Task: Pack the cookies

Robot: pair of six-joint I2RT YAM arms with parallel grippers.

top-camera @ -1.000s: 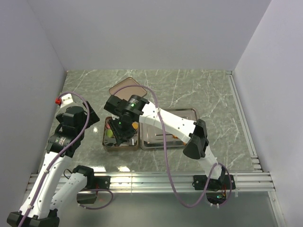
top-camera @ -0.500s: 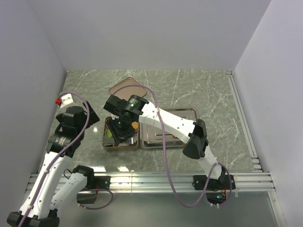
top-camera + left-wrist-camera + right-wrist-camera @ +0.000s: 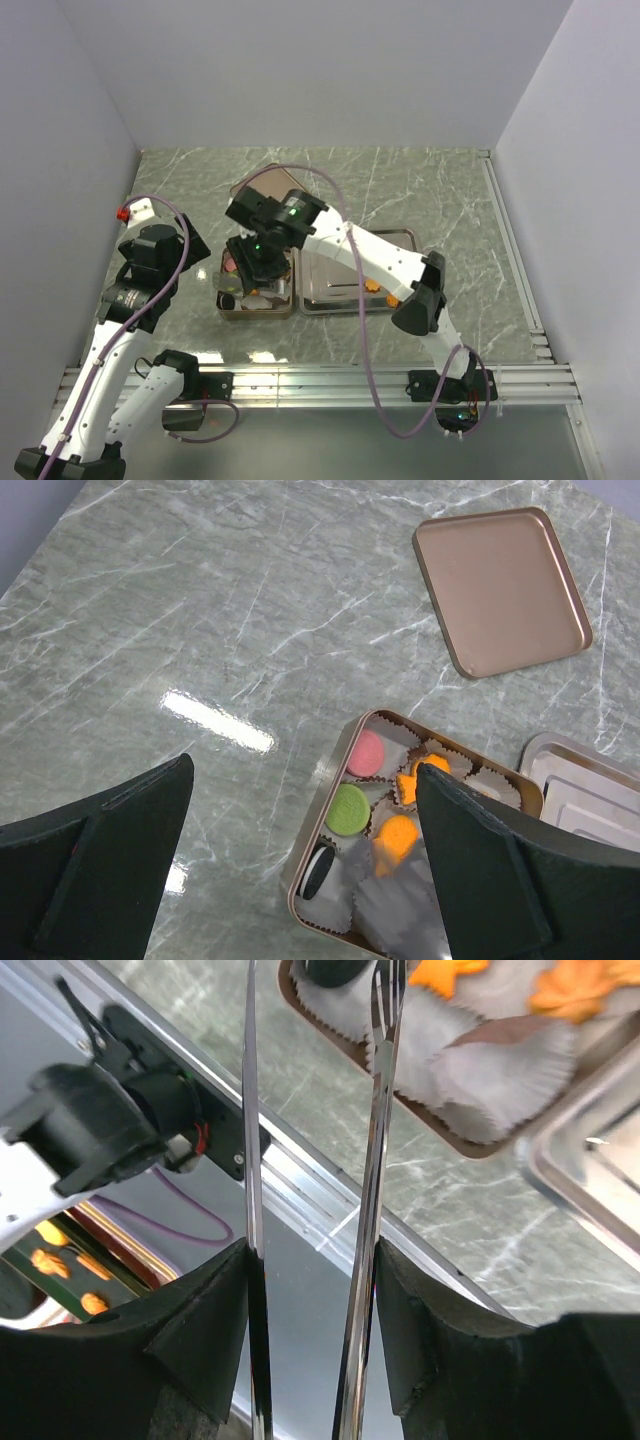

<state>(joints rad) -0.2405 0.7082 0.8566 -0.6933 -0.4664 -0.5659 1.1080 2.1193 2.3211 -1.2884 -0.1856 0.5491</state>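
The tin (image 3: 250,313) is sitting open on the marble table (image 3: 200,600), and most of the cookies (image 3: 398,832) are lying inside it in white paper cups (image 3: 490,1070). A pink one (image 3: 366,753) is lying at the tin's far left corner, with a green one (image 3: 347,809) just beside it on the near side. A dark one (image 3: 318,870) is lying at the near left corner, and orange ones are filling the cups to their right. Two more orange cookies (image 3: 372,285) are lying on the steel tray (image 3: 590,780), which is touching the tin's right side. The lid (image 3: 500,588) is lying flat beyond the tin, well apart from it.

The right gripper (image 3: 315,980) is hanging over the tin's near edge, its two thin metal blades pointing at the near cups. The blades are standing apart, roughly parallel, with nothing showing between them.

The left gripper (image 3: 303,780) is hovering left of the tin, looking down at it. Its jaws are spread wide and holding nothing.
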